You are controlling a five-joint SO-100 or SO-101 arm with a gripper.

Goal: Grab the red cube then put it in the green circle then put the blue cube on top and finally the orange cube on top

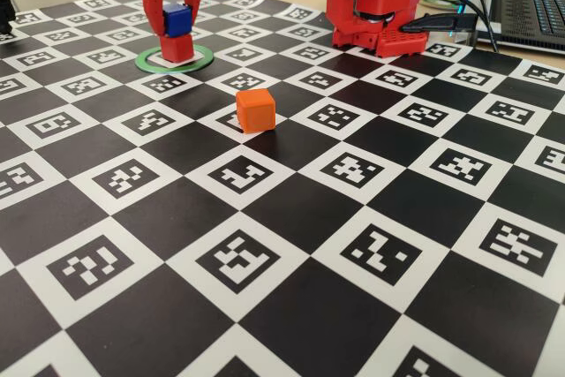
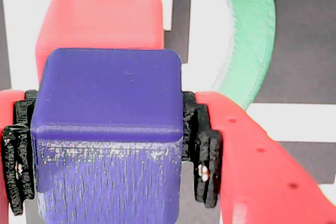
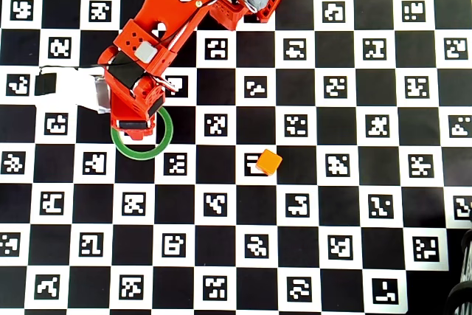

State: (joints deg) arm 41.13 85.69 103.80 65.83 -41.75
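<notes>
**Blue cube held in the jaws, directly over the red cube inside the green circle**

In the wrist view the blue cube (image 2: 107, 129) fills most of the frame. It sits between the two black pads (image 2: 206, 158) of the gripper (image 2: 107, 156), and both pads press on its side faces, so the jaws are clamped on it. The red fingers (image 2: 262, 166) run along both sides of the pads. The lower front face of the blue cube looks scratched.

Just beyond the blue cube, in the same view, is the red cube (image 2: 100, 22). Its top face shows above the blue one, and it stands on a white marker square. To the right of the gripper an arc of the green circle (image 2: 249, 40) curves over the white square.

In the fixed view the gripper (image 1: 177, 19) comes down from the top edge with the blue cube (image 1: 177, 18) between its fingers. The red cube (image 1: 177, 47) is straight under the blue one, and the two appear to touch, or very nearly; I cannot tell which. The red cube stands inside the green circle (image 1: 146, 64), near its middle.

The orange cube (image 1: 256, 109) lies well apart from the gripper, nearer to that camera and to the right, alone on the checkered board (image 1: 291, 245). In the overhead view the arm (image 3: 158, 42) hides both stacked cubes, while the green circle (image 3: 140, 154) shows below the gripper and the orange cube (image 3: 268, 161) lies to the right of it. The base of the arm (image 1: 375, 6) stands farther back on the right in the fixed view.
</notes>
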